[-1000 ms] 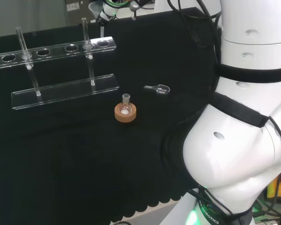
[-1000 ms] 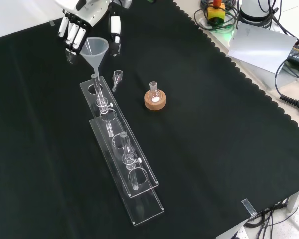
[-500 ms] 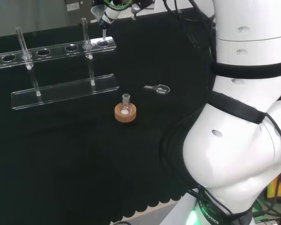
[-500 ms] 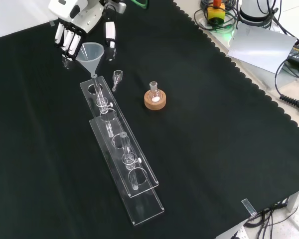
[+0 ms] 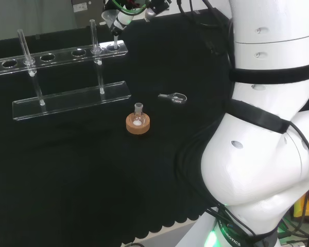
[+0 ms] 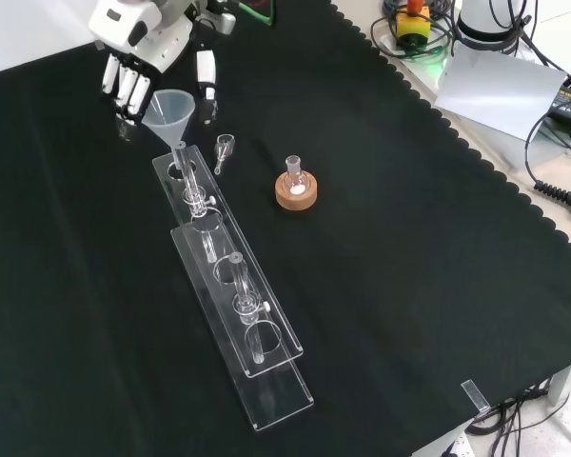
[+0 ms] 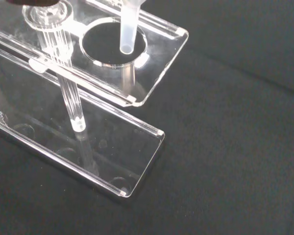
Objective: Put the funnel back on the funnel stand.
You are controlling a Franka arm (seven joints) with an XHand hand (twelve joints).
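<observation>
A clear plastic funnel (image 6: 170,106) is held by its cone between the fingers and thumb of the hand (image 6: 138,33) at the top left of the front view. Its stem (image 7: 127,28) points down into the outline of the end hole of the clear acrylic funnel stand (image 6: 236,290). Whether the tip has passed through the top plate (image 7: 159,51), I cannot tell. In the head view the funnel (image 5: 112,21) hangs over the right end of the stand (image 5: 67,98), under the hand (image 5: 124,11). The stand's other holes hold nothing.
A small round flask on a cork ring (image 6: 296,189) stands right of the stand in the front view, with a little glass scoop (image 6: 223,148) between it and the funnel. Two upright posts (image 5: 95,54) carry the stand's top plate. Cables and boxes (image 6: 495,57) lie beyond the cloth's scalloped edge.
The hand has carried the funnel a little to the left in the front view and lower. Its stem now lines up with the stand's end hole.
</observation>
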